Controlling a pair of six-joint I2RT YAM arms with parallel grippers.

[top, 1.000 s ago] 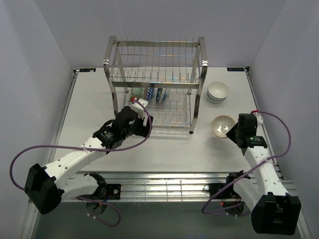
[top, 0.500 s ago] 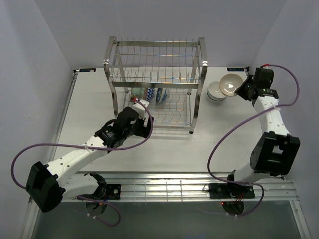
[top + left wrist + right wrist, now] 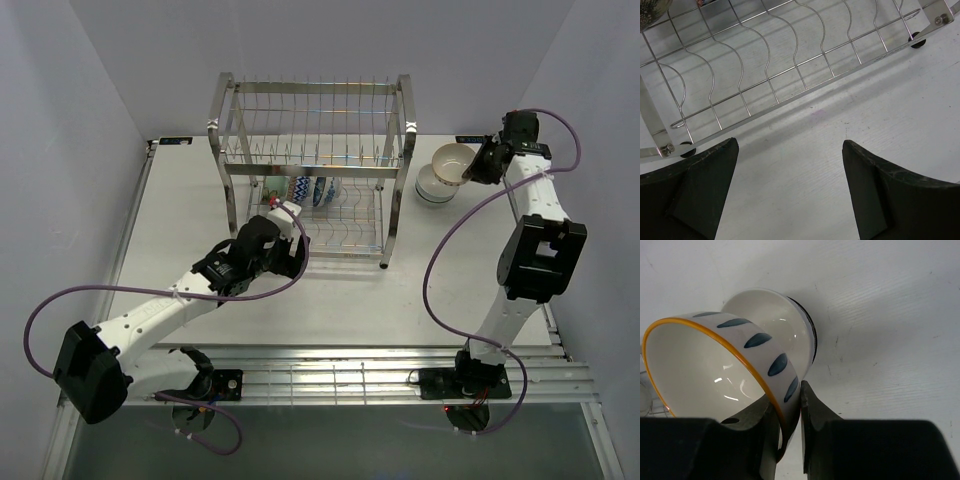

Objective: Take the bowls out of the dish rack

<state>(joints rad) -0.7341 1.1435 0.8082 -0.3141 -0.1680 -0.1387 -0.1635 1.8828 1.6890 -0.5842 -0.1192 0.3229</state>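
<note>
The steel wire dish rack (image 3: 312,170) stands at the back middle of the table; its lower tier also fills the top of the left wrist view (image 3: 790,60). Two patterned bowls (image 3: 312,190) stand on edge in its lower tier. My left gripper (image 3: 287,218) is open and empty at the rack's front left; both fingers (image 3: 880,190) hover over bare table. My right gripper (image 3: 478,165) is shut on the rim of a white bowl with blue marks and an orange rim (image 3: 720,365), held just above a white bowl (image 3: 432,190) on the table (image 3: 785,325).
White walls close in the table on three sides. The rack's front right foot (image 3: 385,264) stands near the middle of the table (image 3: 400,300). Purple cables loop from both arms.
My right arm has carried its bowl from the table's right side to the back, over the white bowl beside the rack. My left arm has barely moved.
</note>
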